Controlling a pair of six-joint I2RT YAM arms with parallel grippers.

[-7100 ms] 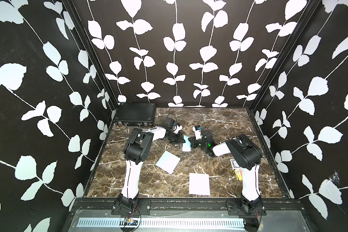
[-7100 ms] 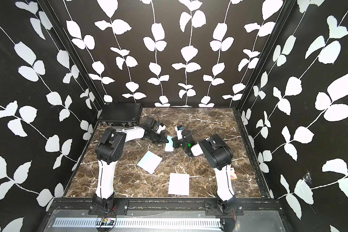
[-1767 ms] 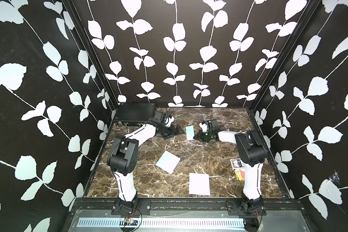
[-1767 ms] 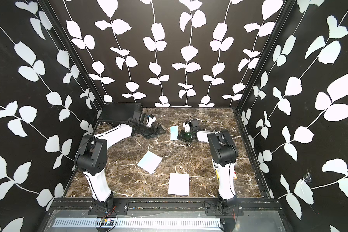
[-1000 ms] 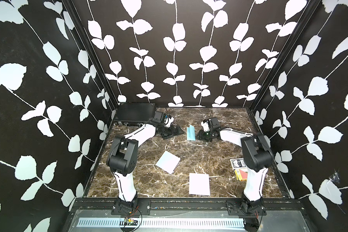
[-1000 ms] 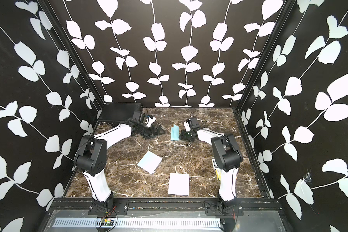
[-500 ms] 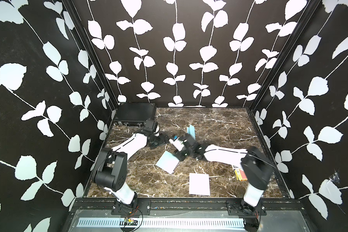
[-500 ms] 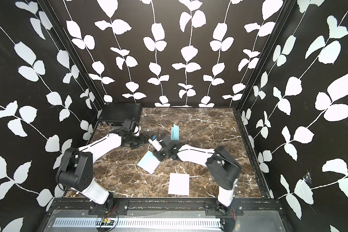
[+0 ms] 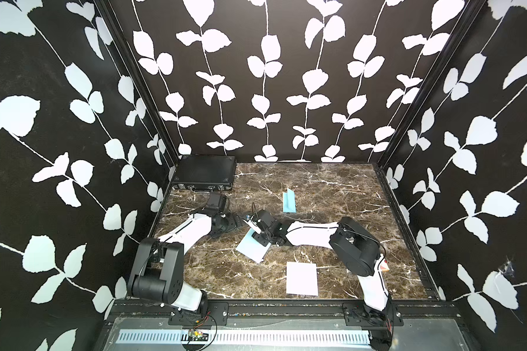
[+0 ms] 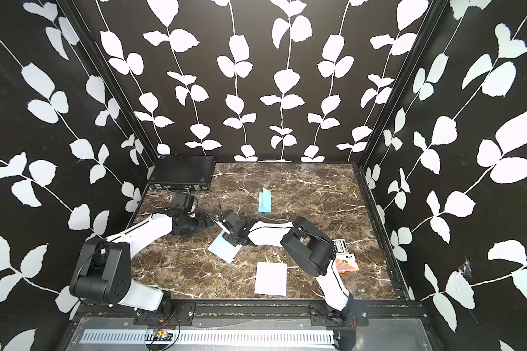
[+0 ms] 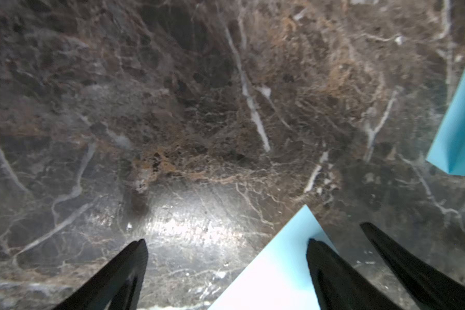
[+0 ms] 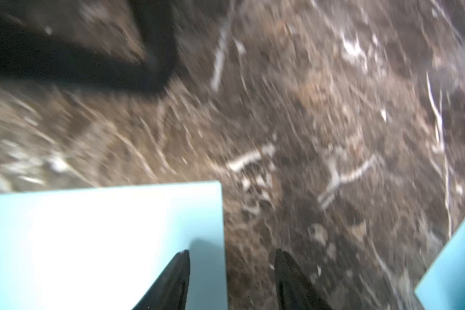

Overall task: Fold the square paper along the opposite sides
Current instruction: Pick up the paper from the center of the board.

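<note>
We see the square paper [image 9: 249, 249] lying flat on the marble table [image 9: 332, 188], a little to the left of its middle, with 1 corner turned toward the front edge. Both arms reach in over it.

The right gripper [image 12: 231, 252] points down at the sheet's right edge. Its jaws stand partly apart: 1 finger [image 12: 176, 279] is over the pale blue surface, its twin over bare marble, so the paper's edge runs between them. The right wrist view is blurred, and we cannot tell whether either tip touches the sheet.

The left gripper [image 11: 226, 241] is spread wide and holds nothing. In the left wrist view 1 of its fingers [image 11: 330, 273] lies over a corner of the square paper [image 11: 274, 268] and the second over bare table.

A folded paper [image 9: 289, 202], also light blue, sits well apart toward the rear. A paler sheet [image 9: 301, 278] lies flat near the front edge. A black case [image 9: 204, 176] fills the rear left corner, and playing cards [image 10: 344, 258] lie beside the right arm in a top view.
</note>
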